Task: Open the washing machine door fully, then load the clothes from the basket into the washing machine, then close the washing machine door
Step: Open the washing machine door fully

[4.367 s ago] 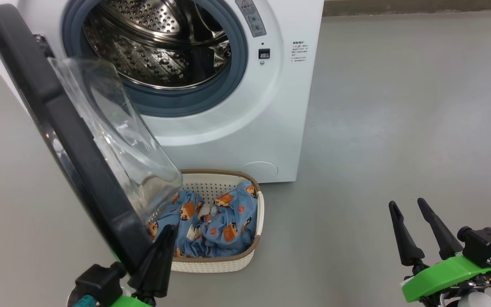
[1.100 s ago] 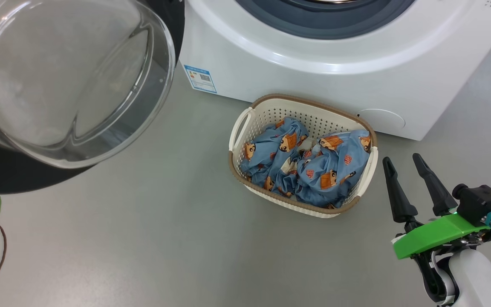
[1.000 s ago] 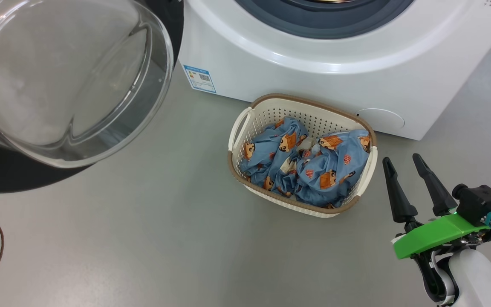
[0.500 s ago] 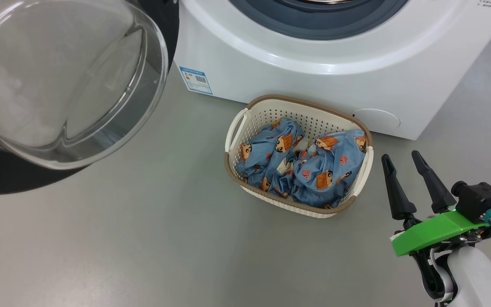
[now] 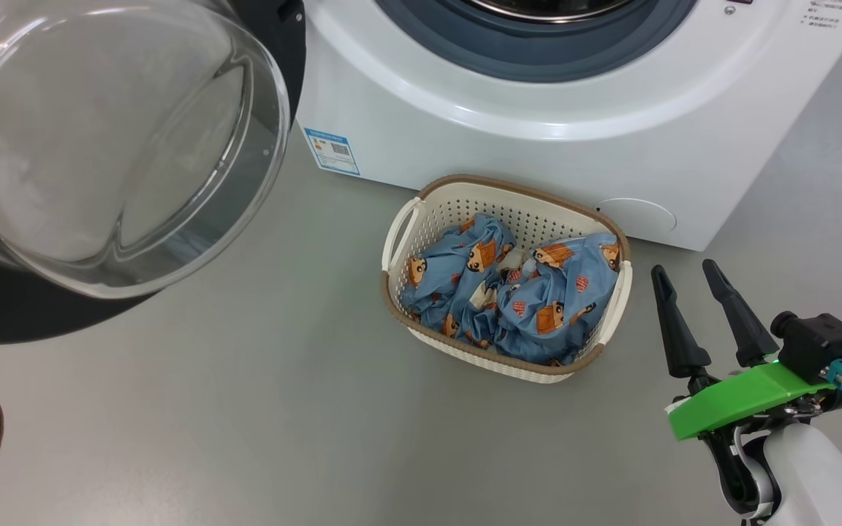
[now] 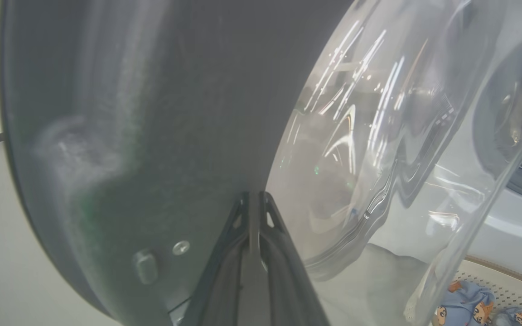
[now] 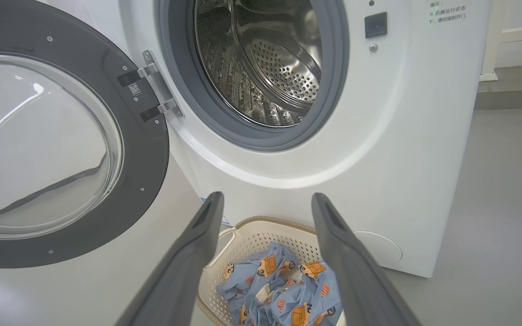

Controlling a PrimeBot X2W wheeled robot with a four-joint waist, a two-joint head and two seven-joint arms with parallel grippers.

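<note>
in front of the big white front-loading washing machine [image 5: 538, 146], on the grey floor [image 5: 245, 409], sits the small cream-white perforated plastic basket with a brown braided rim [image 5: 531, 212], close to the foot of the machine's front panel. the light blue clothes printed with orange-brown cartoon figures [image 5: 538, 299] lie crumpled inside it, below the rim, with a little cream lining showing in the middle.

the large round washing machine door, black-rimmed with a bulging clear glass bowl [image 5: 110, 142], stands swung wide to the left of the machine's mouth on its metal hinge [image 7: 157, 90]. the mouth is bare: a grey rubber ring [image 7: 261, 140] around a perforated steel drum [image 7: 283, 68]. a blue label sticker [image 5: 332, 151] sits low on the machine's left front corner.

my left jaws are together, their dark fingers [image 6: 279, 271] pointing at the door's dark inner rim, just beside the edge of the glass; i cannot tell whether the tips touch it. my right jaws are apart and hold nothing. their fingers [image 5: 673, 329] hang just right of the basket, pointing toward the machine.
</note>
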